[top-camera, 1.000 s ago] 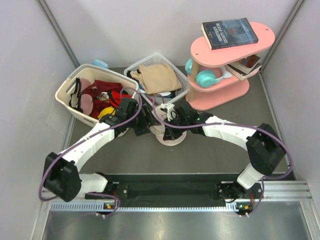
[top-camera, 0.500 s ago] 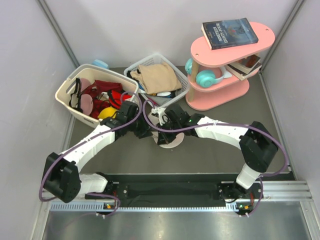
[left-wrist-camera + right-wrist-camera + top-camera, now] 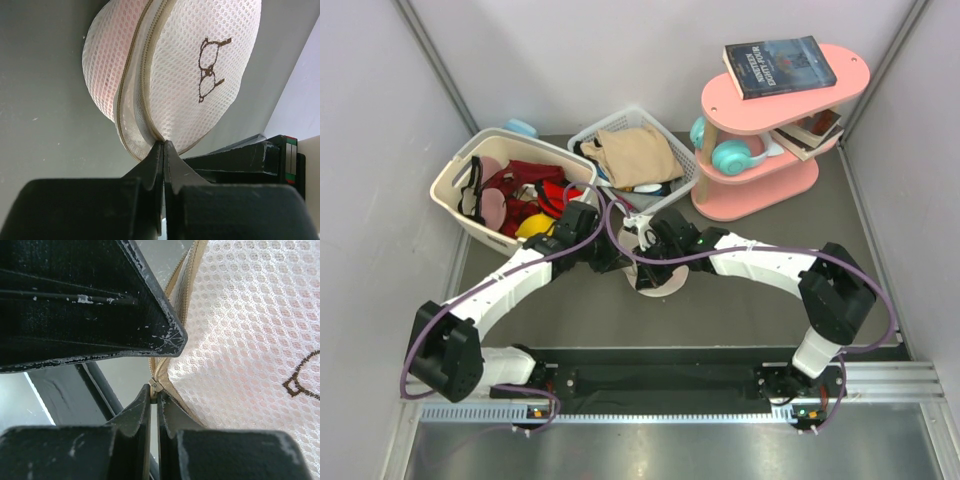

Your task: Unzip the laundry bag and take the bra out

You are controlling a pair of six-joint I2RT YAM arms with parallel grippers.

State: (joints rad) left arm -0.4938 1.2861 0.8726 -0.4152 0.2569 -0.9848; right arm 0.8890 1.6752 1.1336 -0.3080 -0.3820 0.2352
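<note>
The bag (image 3: 185,65) lies on the tabletop just in front of the wire basket (image 3: 578,140), and I have both arms down on it. My left gripper (image 3: 164,145) has its jaws pressed together on the rim of the bag, right beside the zip (image 3: 137,65); it seems to pinch the edge of the mesh there. My right gripper (image 3: 154,390) has its jaws closed to a thin slit, with the small metal pull (image 3: 154,385) of the zip caught between the tips.

The zip looks partly open along the length that I can see. A soft pink shows through the mesh, which I take to be the bra (image 3: 100,85), inside the bag. So I judge that the first step is in hand: both grips are made, and the opening is already begun.

The next move asks my left jaws to hold the rim firmly in place while my right ones draw the pull around the curve of the rim, following the teeth and not lifting away from them. If the mesh slips from the left grip, the whole bag will only slide toward the basket instead of opening.
</note>
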